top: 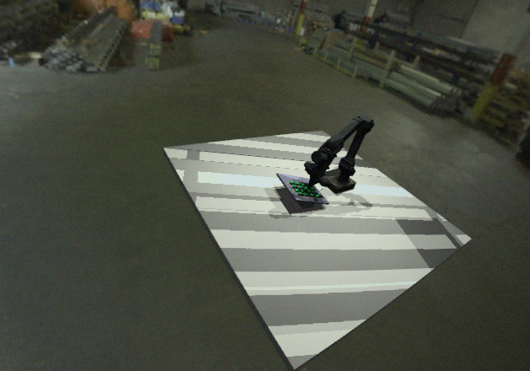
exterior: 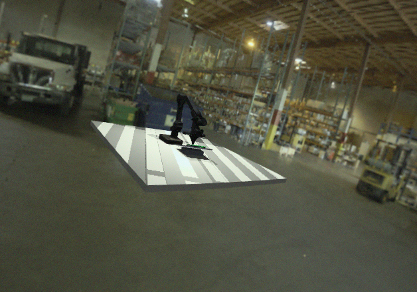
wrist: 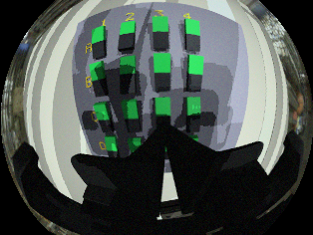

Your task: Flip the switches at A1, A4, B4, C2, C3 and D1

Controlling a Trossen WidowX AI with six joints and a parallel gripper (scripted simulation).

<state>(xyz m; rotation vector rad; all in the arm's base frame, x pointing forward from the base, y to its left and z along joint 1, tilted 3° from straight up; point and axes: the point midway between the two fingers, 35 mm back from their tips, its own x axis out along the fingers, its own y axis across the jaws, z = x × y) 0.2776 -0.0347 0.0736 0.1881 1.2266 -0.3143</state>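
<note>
On the bench (top: 300,238) (exterior: 174,167) (wrist: 50,100), just in front of the arm (top: 344,136) (exterior: 179,111), lies the panel (top: 282,178) (exterior: 208,148) (wrist: 229,45), its four lettered rows and four numbered columns shown in the wrist view. The claw (top: 310,185) (exterior: 192,143) (wrist: 164,128) is closed, its tips together with nothing between them, and points down at the panel. In the wrist view the tips overlap the near end of C3 (wrist: 162,106); whether they touch it cannot be told. The six switches to be flipped are A1 (wrist: 99,35), A4 (wrist: 192,27), B4 (wrist: 195,65), C2 (wrist: 131,110), C3 and D1 (wrist: 111,144). Of these, A1, A4, B4 and C2 each present a green far half and a dark near half; the near parts of C3 and D1 are less plain. Colour alone does not establish which end is raised, so no reliable count of completed flips can be given. D3 and D4 are largely masked by the claw. The placement suggests that C3 is the switch in hand, and the task is judged unfinished. Remaining at least is the closing step: the claw is low over the panel and has yet to be lifted clear and held still.
</note>
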